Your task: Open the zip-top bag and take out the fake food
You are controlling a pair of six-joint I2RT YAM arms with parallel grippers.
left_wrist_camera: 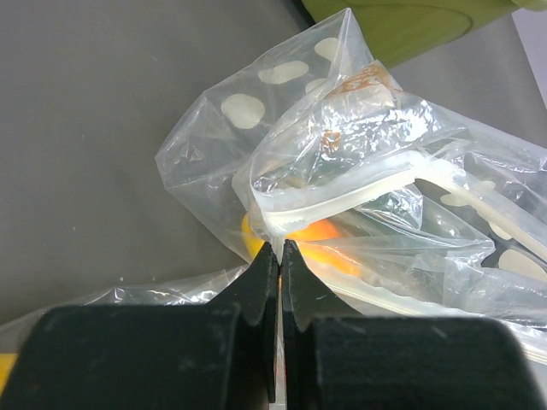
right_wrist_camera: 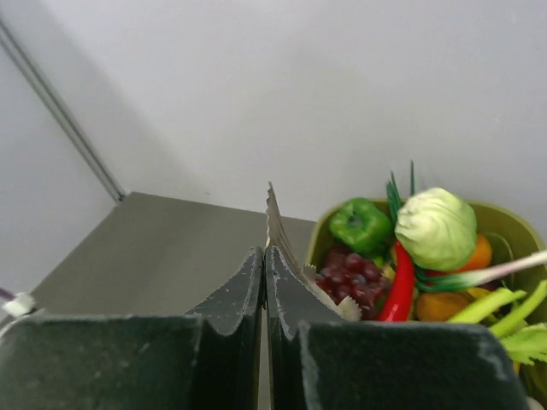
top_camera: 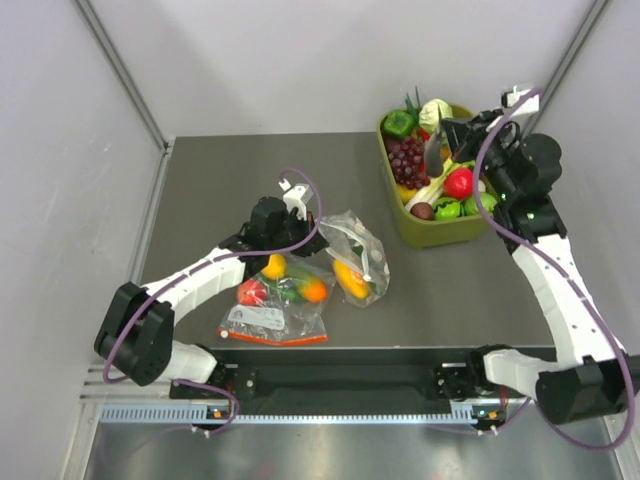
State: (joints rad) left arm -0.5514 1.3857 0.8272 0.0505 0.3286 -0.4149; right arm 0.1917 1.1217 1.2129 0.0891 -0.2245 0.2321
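Note:
The polka-dot zip-top bag (top_camera: 357, 252) lies crumpled at mid-table, its pale zip strip (left_wrist_camera: 342, 198) facing my left wrist camera. A yellow fruit with an orange end (top_camera: 350, 279) sits inside it and shows through the plastic in the left wrist view (left_wrist_camera: 318, 236). A dark piece (left_wrist_camera: 510, 249) shows dimly deeper in the bag. My left gripper (top_camera: 305, 236) (left_wrist_camera: 280, 248) is shut on the bag's edge just below the zip strip. My right gripper (top_camera: 441, 136) (right_wrist_camera: 264, 250) is far off above the green bin, shut on a thin grey serrated-edged packet (right_wrist_camera: 279, 229).
A plain clear bag with a red-orange zip strip (top_camera: 272, 318) lies by the near edge under my left arm, holding small round yellow, red and orange fruits. A green bin (top_camera: 430, 232) of toy produce stands at the back right. White walls enclose the table.

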